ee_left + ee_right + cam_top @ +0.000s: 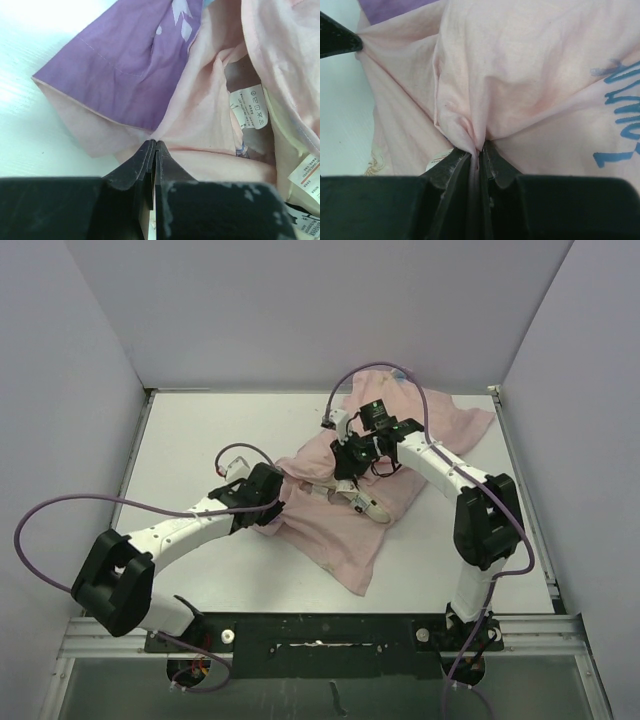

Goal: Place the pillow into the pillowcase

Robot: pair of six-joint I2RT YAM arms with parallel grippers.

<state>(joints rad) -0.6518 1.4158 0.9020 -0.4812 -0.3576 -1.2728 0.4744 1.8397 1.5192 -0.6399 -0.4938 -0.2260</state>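
The pillowcase [340,540] lies crumpled on the table, pale pink reverse up; its purple outside shows in the left wrist view [130,65]. My left gripper [278,492] is shut on the pillowcase's left edge, its jaws pinched on the hem [156,145]. My right gripper [348,468] is shut on a bunched fold of the pink fabric [480,150]. The pillowcase fills the right wrist view [520,75]. The cream pillow [368,506] shows only as a small part at the opening. Its cream side [287,150] sits inside the opening beside a white care label [249,106].
White table [200,440] with grey walls on three sides. The far end of the pillowcase reaches the back right corner [470,415]. The left gripper's fingertip [335,40] shows in the right wrist view. Purple cables loop above both arms.
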